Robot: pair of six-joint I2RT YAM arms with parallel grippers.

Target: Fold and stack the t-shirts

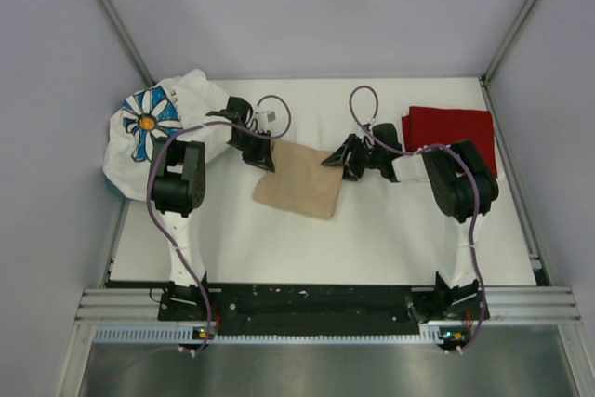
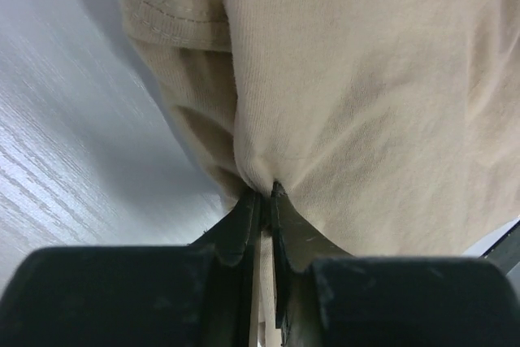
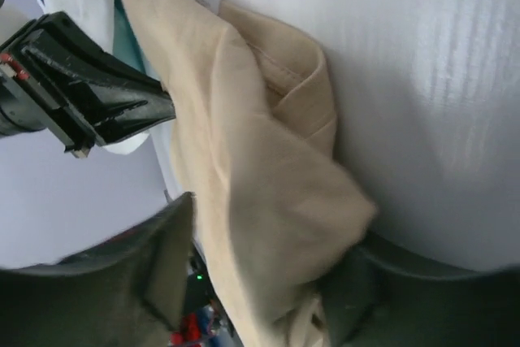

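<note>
Left gripper [image 2: 266, 193]: jaws pinched together on the tan t-shirt [image 1: 299, 183], clamped on a fold at its far-left corner. In the left wrist view the cloth puckers right into the tips, with a stitched hem at upper left.

Right gripper [image 3: 272, 249]: jaws wide apart at the shirt's far-right corner, with tan cloth bunched in the gap between them. Can't tell from the right wrist view whether either finger presses on it. A small white label shows at the top of the cloth in that view, and my left gripper is in sight just beyond the shirt.

The tan t-shirt is a folded, roughly square pad, mid tabletop [image 1: 390, 230], between my two arms and skewed a little to the table edges.

The dark red t-shirt [image 1: 451, 129] is folded flat at the far right, well apart from the tan one. My right arm's elbow covers its near edge in the top view.

The white daisy t-shirt [image 1: 158, 132] is a crumpled heap at the far-left corner, print facing up, just beside my left arm.
</note>
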